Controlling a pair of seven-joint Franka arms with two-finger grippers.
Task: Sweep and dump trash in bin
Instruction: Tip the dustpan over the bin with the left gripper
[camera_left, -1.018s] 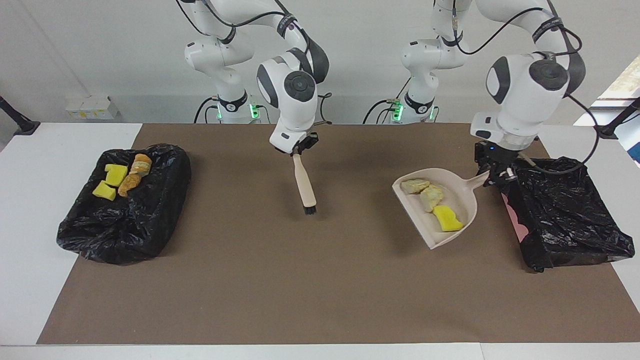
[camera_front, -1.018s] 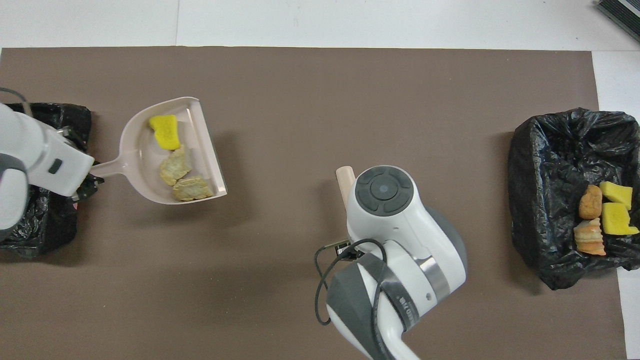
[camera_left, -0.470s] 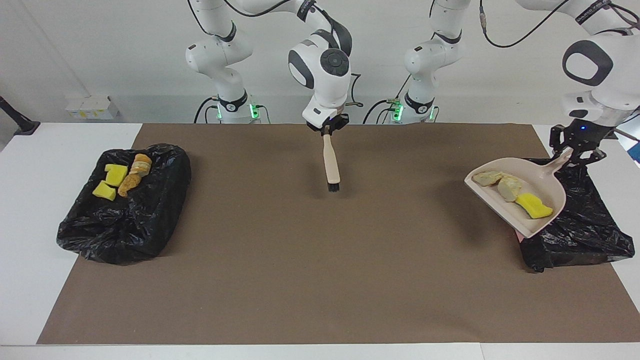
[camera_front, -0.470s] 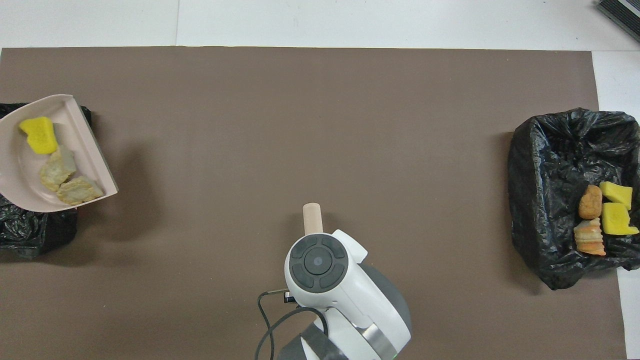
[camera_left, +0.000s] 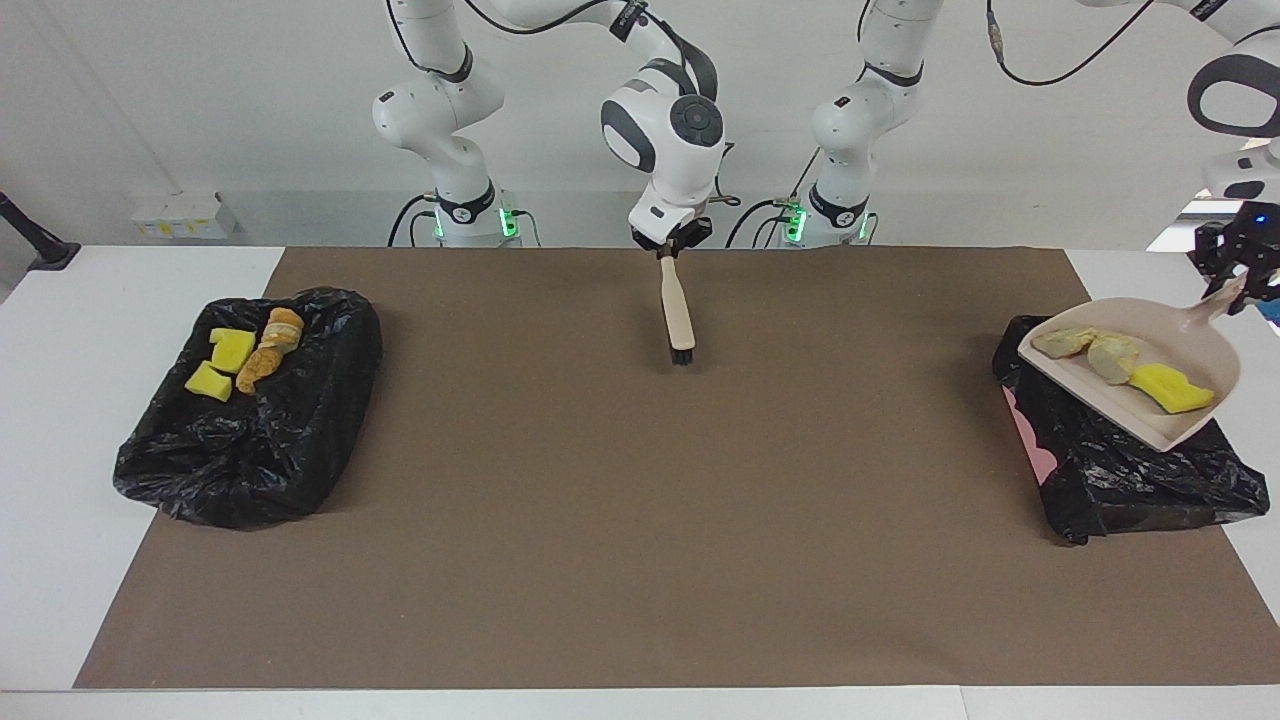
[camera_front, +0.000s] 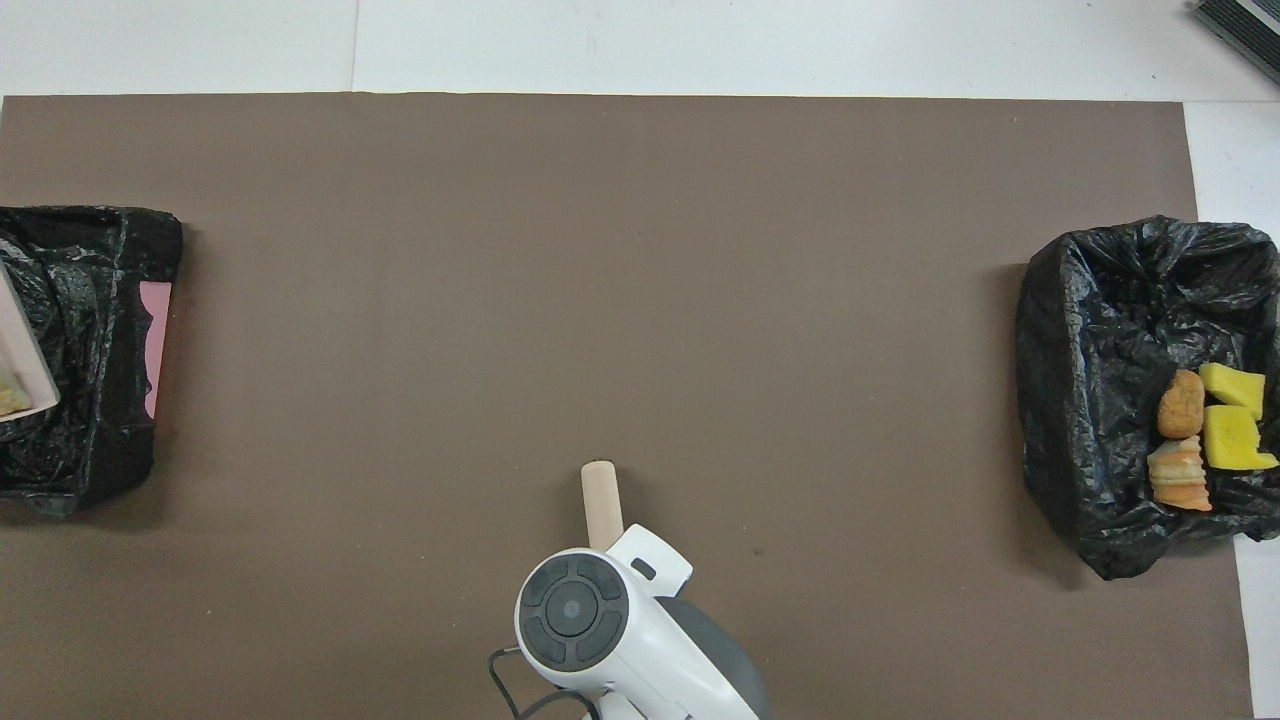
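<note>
Trash (camera_left: 1120, 358) rides in the dustpan (camera_left: 1190, 345) gripped by the left gripper (camera_left: 1238, 283) over the bin (camera_left: 1120, 470), apparently level, while the right gripper (camera_left: 668, 250) clamps the brush (camera_left: 677, 315).

Glossy crinkled black plastic bin liner (camera_left: 1130, 470), matt brown mat (camera_left: 640, 500), smooth beige plastic dustpan (camera_left: 1195, 350)

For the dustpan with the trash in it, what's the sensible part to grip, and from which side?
Grip the dustpan by its thin handle, at the end away from the open lip. The scoop is broad and shallow, carrying two pale lumps and a yellow sponge piece over the black-lined bin, so only the handle suits two fingers. The left hand, shut on it from above, shows this.
</note>
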